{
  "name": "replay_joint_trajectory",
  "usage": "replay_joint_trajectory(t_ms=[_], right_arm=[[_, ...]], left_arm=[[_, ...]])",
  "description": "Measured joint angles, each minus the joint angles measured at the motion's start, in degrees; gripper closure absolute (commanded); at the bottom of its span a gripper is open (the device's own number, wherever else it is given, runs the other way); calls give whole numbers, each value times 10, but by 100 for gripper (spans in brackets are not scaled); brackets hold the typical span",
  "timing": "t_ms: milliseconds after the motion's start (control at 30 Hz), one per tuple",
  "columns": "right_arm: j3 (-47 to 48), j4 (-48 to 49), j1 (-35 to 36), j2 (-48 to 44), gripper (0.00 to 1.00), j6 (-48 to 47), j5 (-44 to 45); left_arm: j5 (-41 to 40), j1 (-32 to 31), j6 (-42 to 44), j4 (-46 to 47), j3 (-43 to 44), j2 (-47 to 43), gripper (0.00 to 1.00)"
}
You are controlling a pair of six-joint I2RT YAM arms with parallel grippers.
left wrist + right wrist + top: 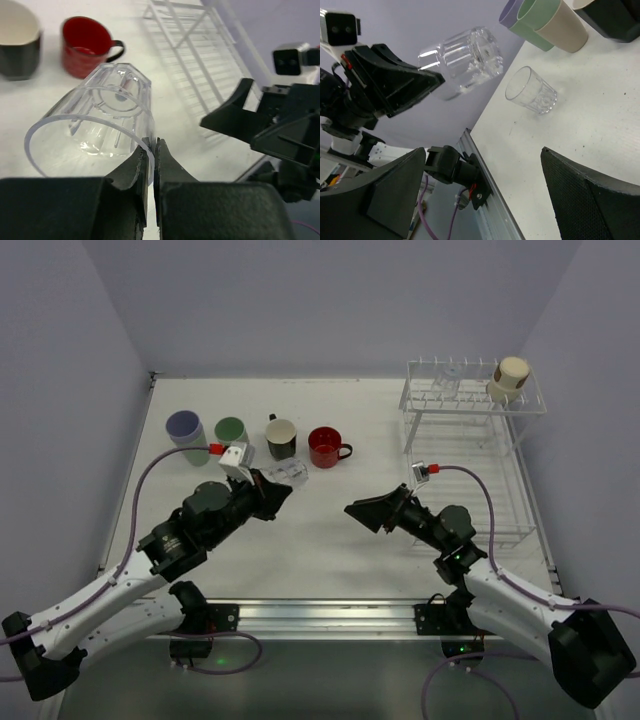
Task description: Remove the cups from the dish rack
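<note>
My left gripper (151, 150) is shut on the rim of a clear ribbed glass (95, 120), which hangs on its side above the table. That glass also shows in the right wrist view (467, 57), with a second clear glass (531, 91) standing on the table below it. My right gripper (353, 511) stands wide open and holds nothing, just right of the left gripper (281, 487). The dish rack (470, 405) is at the right with a beige cup (509, 379) on its top tier. Lavender (185, 427) and green (231, 430) tumblers, a black mug (281, 438) and a red mug (326, 447) stand on the table.
A beige tumbler (565, 27) stands beside the green one (535, 19) in the right wrist view. The table's metal front rail (330, 615) runs between the arm bases. Grey walls close in the left, back and right sides.
</note>
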Motion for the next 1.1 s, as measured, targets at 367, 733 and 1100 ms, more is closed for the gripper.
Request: replay_joint_trajectory(t_ms=[367, 733, 1100], right_arm=[[66, -184, 1, -61, 1, -90, -4], [81, -299, 1, -70, 1, -154, 0], [81, -319, 1, -66, 1, -173, 9]], left_arm=[[-167, 46, 25, -362, 223, 111, 100], [-56, 194, 121, -398, 263, 240, 100], [-27, 194, 152, -429, 266, 281, 100]])
